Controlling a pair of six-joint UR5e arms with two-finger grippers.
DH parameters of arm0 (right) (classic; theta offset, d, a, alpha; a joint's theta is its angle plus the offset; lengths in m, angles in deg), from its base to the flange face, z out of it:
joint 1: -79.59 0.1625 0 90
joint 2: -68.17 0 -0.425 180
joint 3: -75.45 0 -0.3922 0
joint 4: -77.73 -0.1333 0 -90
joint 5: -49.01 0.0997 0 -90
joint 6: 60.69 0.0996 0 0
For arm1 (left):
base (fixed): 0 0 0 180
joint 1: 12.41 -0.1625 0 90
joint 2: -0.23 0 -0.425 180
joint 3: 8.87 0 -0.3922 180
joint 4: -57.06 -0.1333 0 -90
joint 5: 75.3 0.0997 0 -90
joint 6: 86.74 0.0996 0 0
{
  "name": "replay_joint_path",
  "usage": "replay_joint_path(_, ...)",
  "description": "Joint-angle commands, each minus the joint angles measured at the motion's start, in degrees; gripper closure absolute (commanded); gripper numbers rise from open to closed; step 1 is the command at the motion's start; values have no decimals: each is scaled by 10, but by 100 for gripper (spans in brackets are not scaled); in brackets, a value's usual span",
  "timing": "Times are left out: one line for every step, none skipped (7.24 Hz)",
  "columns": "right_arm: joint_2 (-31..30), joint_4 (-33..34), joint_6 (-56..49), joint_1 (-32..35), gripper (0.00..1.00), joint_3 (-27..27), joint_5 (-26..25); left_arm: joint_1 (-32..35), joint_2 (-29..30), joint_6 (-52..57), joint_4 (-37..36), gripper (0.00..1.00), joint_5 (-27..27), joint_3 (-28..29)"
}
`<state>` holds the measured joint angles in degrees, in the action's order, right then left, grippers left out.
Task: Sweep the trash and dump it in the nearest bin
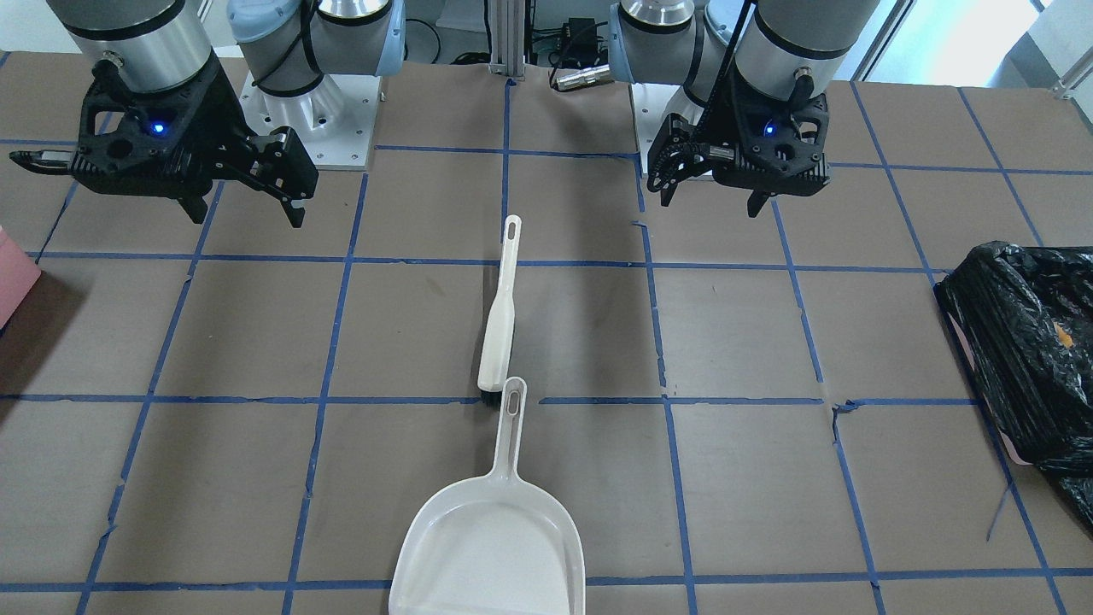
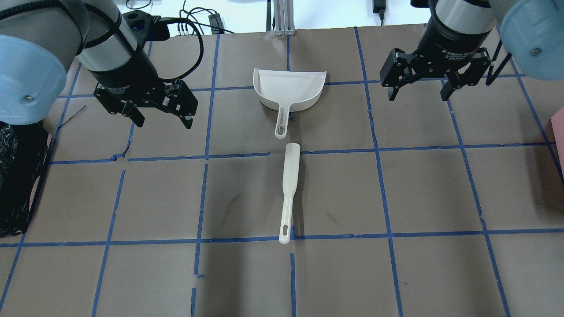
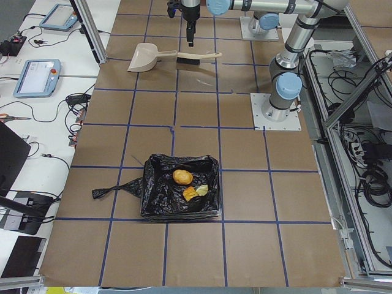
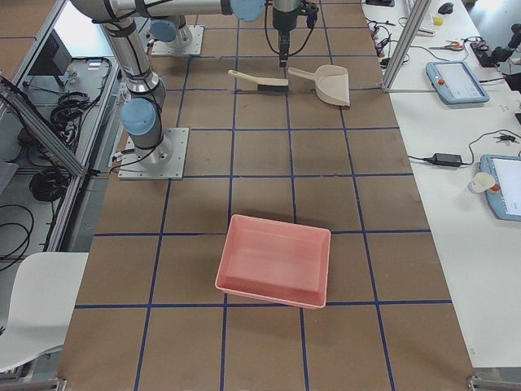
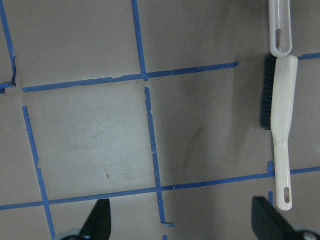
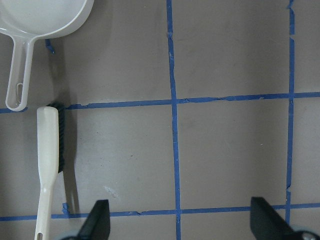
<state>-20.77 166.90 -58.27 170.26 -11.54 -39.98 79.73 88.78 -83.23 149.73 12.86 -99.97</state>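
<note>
- Left claw [image 2: 163, 118] is hanging above the surface [image 2: 440, 193] with its fingers spread wide apart, and it's holding nothing.
- Right claw [image 2: 418, 91] is the same deal: jaws wide apart, nothing between them, up in the air.
- Neither claw is touching anything. In both wrist views, there's only brown paper and blue tape lines [image 2: 206, 155] directly under the fingers.
- The white brush [image 2: 292, 169] lies flat in the gap between the two claws, on the left claw's right side and the right claw's left side. It's lined up with a tape line, dark bristles facing sideways. Its handle end points back toward the robot.
- The white dustpan [image 2: 288, 86] also sits between the claws, further out from the robot than the brush. Its handle points back at the brush head.
- The dustpan handle tip and the brush head are pretty much end to end. You can't really tell whether they touch.
- The dustpan scoop looks bare inside.
- The bin [image 3: 153, 199] with the crinkly black bag is way off on the left claw's outer side, well apart from it.
- The trash [image 3: 182, 177] is lying inside the bin on the black bag. There's the brown lump, with an orange-yellow chunk [image 3: 190, 193] and a pale chunk [image 3: 202, 190] just beside it.
- A pink tray [image 4: 273, 259] sits well apart on the right claw's outer side.
</note>
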Motion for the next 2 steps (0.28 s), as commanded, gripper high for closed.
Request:
replay_joint_path(7, -9, 0, 9, 0, 3, 1, 0, 0, 0, 1, 0, 2, 0)
replay_joint_path(8, -12, -6, 9, 0, 3, 1, 0, 0, 0, 0, 0, 2, 0)
